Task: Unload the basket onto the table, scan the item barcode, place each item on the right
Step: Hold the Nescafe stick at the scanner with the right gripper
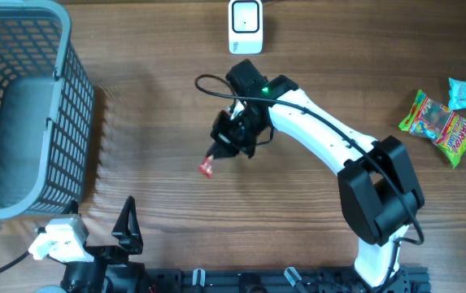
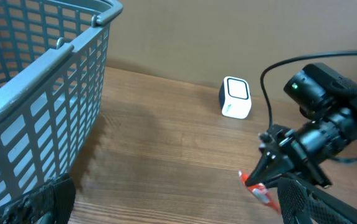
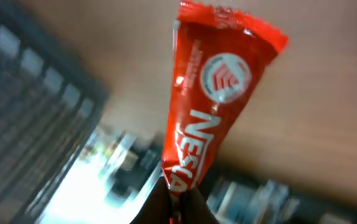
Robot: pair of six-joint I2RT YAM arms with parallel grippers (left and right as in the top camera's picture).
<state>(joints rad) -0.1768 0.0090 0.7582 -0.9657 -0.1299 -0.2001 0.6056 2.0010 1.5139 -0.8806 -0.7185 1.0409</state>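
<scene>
While your right tool (image 1: 217, 154) clamps the red sachet (image 1: 206, 168): turn its barcode side toward the scanner (image 1: 246, 24).
Sachet: over the counter (image 1: 159, 106), short of the scanner.
Your left tool (image 1: 98, 232): spread wide, idle.

At left the basket (image 1: 76, 122), scanner (image 1: 246, 24) at back centre, wrapper (image 1: 206, 168) mid-table — snack bags (image 1: 440, 124) far right.

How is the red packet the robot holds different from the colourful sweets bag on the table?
The red packet is red with white letters; the sweets bag is green, yellow and red. The red packet is pinched in the right gripper; the sweets bag lies flat on the table, untouched. Both are packets.
</scene>
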